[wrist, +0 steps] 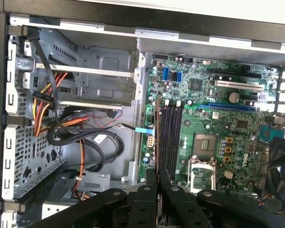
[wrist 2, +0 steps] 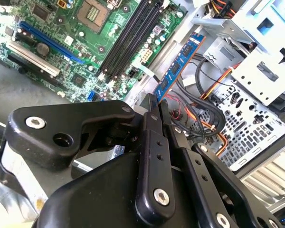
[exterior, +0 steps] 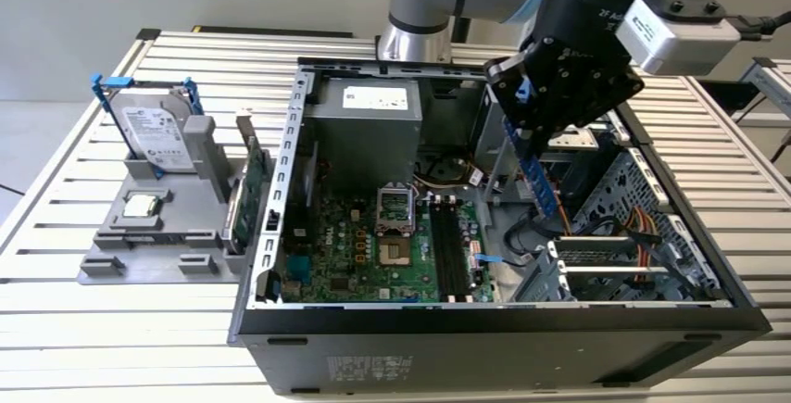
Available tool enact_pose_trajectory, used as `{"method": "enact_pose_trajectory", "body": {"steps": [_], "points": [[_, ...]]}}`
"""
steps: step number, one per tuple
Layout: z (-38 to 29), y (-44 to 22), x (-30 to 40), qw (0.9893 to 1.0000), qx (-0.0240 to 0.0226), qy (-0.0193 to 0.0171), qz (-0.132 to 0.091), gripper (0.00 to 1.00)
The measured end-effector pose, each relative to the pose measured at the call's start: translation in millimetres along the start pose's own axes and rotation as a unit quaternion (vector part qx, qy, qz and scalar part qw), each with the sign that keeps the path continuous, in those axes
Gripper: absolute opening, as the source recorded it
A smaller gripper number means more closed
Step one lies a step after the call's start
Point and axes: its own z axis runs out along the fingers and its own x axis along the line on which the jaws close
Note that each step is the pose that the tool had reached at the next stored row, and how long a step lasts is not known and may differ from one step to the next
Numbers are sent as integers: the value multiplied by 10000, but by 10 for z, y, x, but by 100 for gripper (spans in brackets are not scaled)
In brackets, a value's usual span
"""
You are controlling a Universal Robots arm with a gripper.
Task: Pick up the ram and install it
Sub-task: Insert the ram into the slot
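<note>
Your black two-fingered gripper [exterior: 529,130] is clamped on the long, thin, blue-looking circuit-board ram [exterior: 534,176] with a row of dark chips. In both wrist views the fingers [wrist 2: 152,142] [wrist: 143,204] press against the stick's two flat faces at one end, and the rest of the ram [wrist 2: 178,64] [wrist: 156,142] sticks out past them.

In the exterior view the ram is held roughly level inside the open black computer case [exterior: 495,320]. Its lower edge is in the air, not in a slot. It sits just to the exterior view's right of the black memory slots [exterior: 451,250] on the green motherboard [exterior: 358,245], between them and the grey metal drive cage [exterior: 643,199]. Orange and black cables [wrist: 80,142] lie below it.

Well apart, to the exterior view's left of the case, a grey plastic tray [exterior: 111,269] on the slatted metal table [exterior: 74,329] carries a silver hard drive with blue clips [exterior: 158,139]. A green expansion card [exterior: 254,195] stands on edge at the side of the tray nearest the case.
</note>
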Motion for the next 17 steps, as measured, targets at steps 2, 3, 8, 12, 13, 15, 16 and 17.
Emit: {"method": "enact_pose_trajectory", "body": {"steps": [2, 3, 8, 12, 13, 15, 16, 17], "points": [[3, 0, 0, 10000, 0, 0, 1, 0], [5, 0, 0, 10000, 0, 0, 1, 0], [20, 0, 1, 10000, 0, 0, 2, 0], [32, 0, 1, 10000, -1, 0, 3, 0], [35, 1, 1, 10000, 0, 0, 2, 0], [39, 1, 1, 10000, -1, 0, 2, 0], [39, 1, 1, 10000, -1, 0, 3, 0], [39, 1, 1, 10000, -1, 0, 2, 0]]}}
